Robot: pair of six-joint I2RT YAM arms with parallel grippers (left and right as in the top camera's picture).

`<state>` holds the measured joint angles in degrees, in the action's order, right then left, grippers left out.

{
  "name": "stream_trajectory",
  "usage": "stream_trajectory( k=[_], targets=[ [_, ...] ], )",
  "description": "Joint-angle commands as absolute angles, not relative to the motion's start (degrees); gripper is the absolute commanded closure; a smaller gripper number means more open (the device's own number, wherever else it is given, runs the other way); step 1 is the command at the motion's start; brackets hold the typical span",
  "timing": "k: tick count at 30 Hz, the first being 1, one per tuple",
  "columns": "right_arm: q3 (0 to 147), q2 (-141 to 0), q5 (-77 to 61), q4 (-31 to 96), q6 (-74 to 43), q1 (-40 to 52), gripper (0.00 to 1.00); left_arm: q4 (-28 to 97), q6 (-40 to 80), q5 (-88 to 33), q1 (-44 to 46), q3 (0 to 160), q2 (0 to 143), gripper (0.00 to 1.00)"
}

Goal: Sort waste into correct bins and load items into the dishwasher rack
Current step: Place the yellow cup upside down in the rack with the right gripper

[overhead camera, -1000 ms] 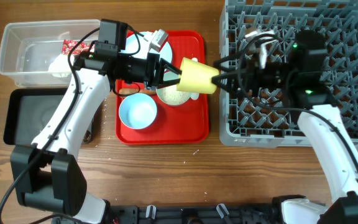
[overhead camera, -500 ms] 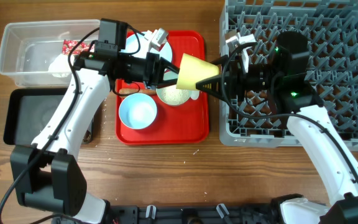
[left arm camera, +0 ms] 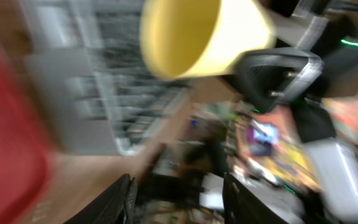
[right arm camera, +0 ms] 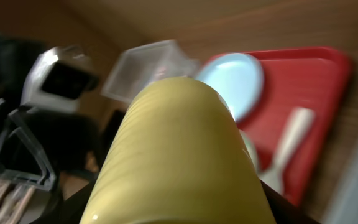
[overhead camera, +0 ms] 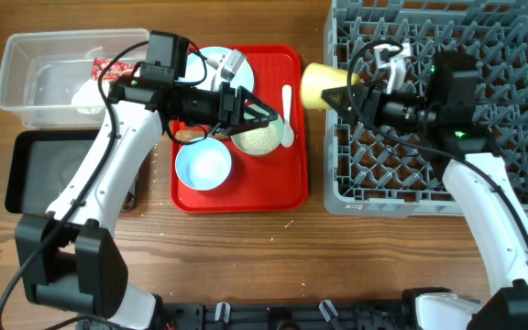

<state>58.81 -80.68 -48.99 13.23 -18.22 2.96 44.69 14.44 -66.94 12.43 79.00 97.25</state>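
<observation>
- Since half a second ago, the yellow cup (overhead camera: pixel 317 84) has crossed from above the red tray (overhead camera: pixel 287 188) to the left rim of the dishwasher rack (overhead camera: pixel 383 203). The left gripper (overhead camera: pixel 266 112) no longer touches it.
- Overhead: the right gripper (overhead camera: pixel 339 93) carries the cup alone, jaws closed on its base end. The cup lies on its side, long axis left-right, mouth toward the left arm, base toward the rack. The pegs start just right of it, so the right arm is plainly the nearer one. The left jaws are spread and empty above the tray, near the cup but apart from it.
- Left wrist: blurred. We look into the cup's (left arm camera: pixel 194 34) mouth, with the right arm's black finger behind it. Our own fingers (left arm camera: pixel 124 198) are parted with nothing between them.
- Right wrist: the cup (right arm camera: pixel 179 155) fills the frame and hides the jaws. Beyond it are the plate (right arm camera: pixel 232 78), spoon (right arm camera: pixel 289 144) and clear tub (right arm camera: pixel 148 65).
- We judge the next move to be a carry rightward over the pegs, with a wrist turn to bring the mouth down.
</observation>
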Motion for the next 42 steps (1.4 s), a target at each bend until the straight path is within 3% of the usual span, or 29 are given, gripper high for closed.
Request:
stream_trajectory(
  k=[1, 9, 15, 27, 38, 42],
  targets=[
    [61.3, -78.9, -36.2, 17.8, -18.6, 3.0, 0.5, 46.4, 13.9, -44.1, 12.9, 79.9, 96.4, 0.53],
    [75.8, -77.8, -9.8, 52.9, -19.6, 3.0, 0.5, 48.3, 13.9, -19.0, 15.8, 79.9, 96.4, 0.5],
    [78.3, -78.6, 1.6, 67.7, -21.2, 3.0, 0.49, 49.2, 13.9, -8.8, 18.4, 79.9, 96.4, 0.5],
    [78.3, -92.6, -2.6, 67.5, -18.4, 3.2, 0.45, 49.1, 13.9, -6.7, 20.1, 79.8, 96.4, 0.49],
    [79.1, -99.3, -7.8, 63.1, -15.9, 3.0, 0.03, 48.7, 13.9, -6.7, 21.3, 79.8, 96.4, 0.48],
    [81.7, -98.9, -9.1, 64.6, -15.1, 2.9, 0.01, 47.8, 13.9, -6.7, 22.9, 79.7, 96.4, 0.44]
  ],
)
